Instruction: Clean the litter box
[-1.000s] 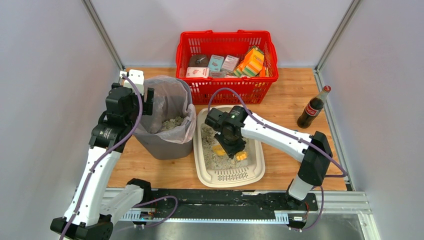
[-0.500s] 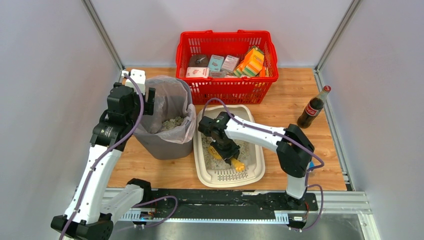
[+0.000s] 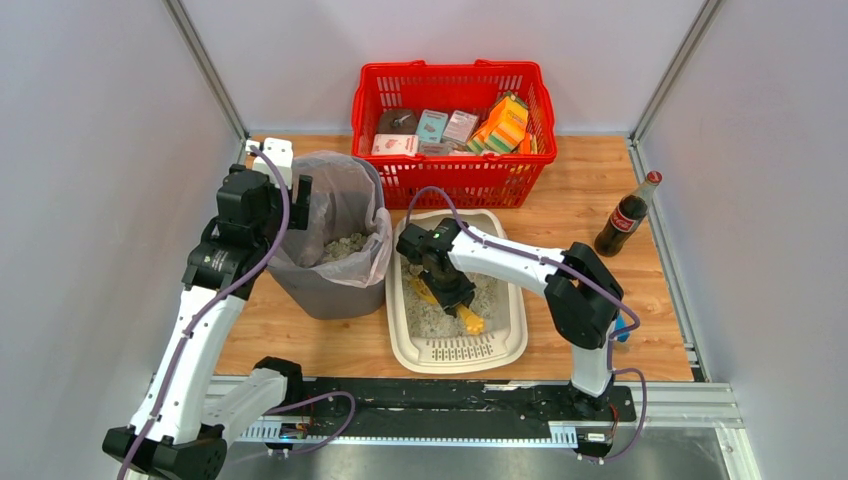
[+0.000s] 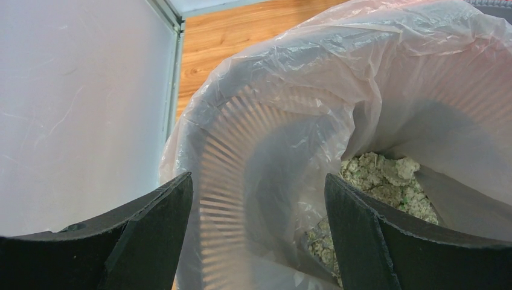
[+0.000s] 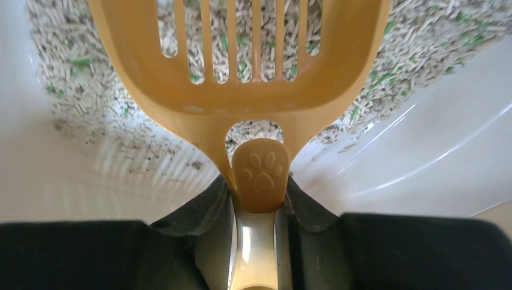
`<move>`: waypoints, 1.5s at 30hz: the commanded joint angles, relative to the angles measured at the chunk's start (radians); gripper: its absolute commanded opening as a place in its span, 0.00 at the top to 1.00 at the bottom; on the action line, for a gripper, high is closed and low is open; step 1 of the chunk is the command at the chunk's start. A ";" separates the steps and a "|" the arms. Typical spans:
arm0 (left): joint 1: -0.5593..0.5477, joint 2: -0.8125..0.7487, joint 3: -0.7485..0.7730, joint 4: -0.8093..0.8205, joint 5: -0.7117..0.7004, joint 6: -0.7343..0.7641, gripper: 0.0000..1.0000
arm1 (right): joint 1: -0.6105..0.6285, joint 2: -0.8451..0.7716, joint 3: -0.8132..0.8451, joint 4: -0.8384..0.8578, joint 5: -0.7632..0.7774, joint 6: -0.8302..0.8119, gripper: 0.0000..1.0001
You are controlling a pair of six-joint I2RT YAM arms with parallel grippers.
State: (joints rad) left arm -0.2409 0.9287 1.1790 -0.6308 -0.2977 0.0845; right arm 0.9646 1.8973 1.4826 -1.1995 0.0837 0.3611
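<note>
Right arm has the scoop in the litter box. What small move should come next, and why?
Probably push the yellow slotted scoop forward and down into the litter: the right gripper clamps its handle, its head looks empty with litter showing through the slots, and the bagged bin stands beside the litter box.

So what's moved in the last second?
The right gripper, shut on the yellow scoop, moved down in the litter box. The left gripper stayed open over the bin. The basket and bottle are unchanged.
</note>
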 commanded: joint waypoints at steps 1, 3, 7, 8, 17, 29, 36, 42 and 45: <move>-0.003 0.002 0.007 0.017 0.011 0.003 0.13 | -0.012 0.029 0.053 0.101 0.062 0.041 1.00; -0.003 0.004 0.005 0.019 0.017 0.003 0.14 | -0.012 0.040 0.048 0.117 0.083 0.045 1.00; -0.003 0.005 0.005 0.020 0.019 0.000 0.14 | -0.012 0.043 0.030 0.165 0.116 0.073 1.00; -0.003 0.005 0.007 0.019 0.019 0.001 0.14 | -0.013 0.036 0.022 0.173 0.126 0.076 1.00; -0.003 0.009 0.005 0.019 0.025 -0.002 0.14 | -0.013 -0.089 -0.177 0.374 0.200 0.091 1.00; -0.003 0.016 0.002 0.019 0.023 0.000 0.13 | -0.010 -0.230 -0.375 0.615 0.249 0.068 1.00; -0.003 0.021 0.002 0.020 0.034 -0.002 0.14 | -0.010 -0.329 -0.536 0.771 0.298 0.036 1.00; -0.003 0.022 -0.001 0.022 0.031 -0.002 0.14 | -0.009 -0.441 -0.616 0.866 0.320 0.009 1.00; -0.003 0.025 -0.002 0.023 0.032 -0.002 0.14 | -0.004 -0.484 -0.660 0.903 0.324 -0.013 1.00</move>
State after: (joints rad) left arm -0.2413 0.9516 1.1790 -0.6312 -0.2710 0.0841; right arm 0.9546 1.4860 0.8551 -0.4282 0.3592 0.3828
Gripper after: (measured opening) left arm 0.865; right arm 0.286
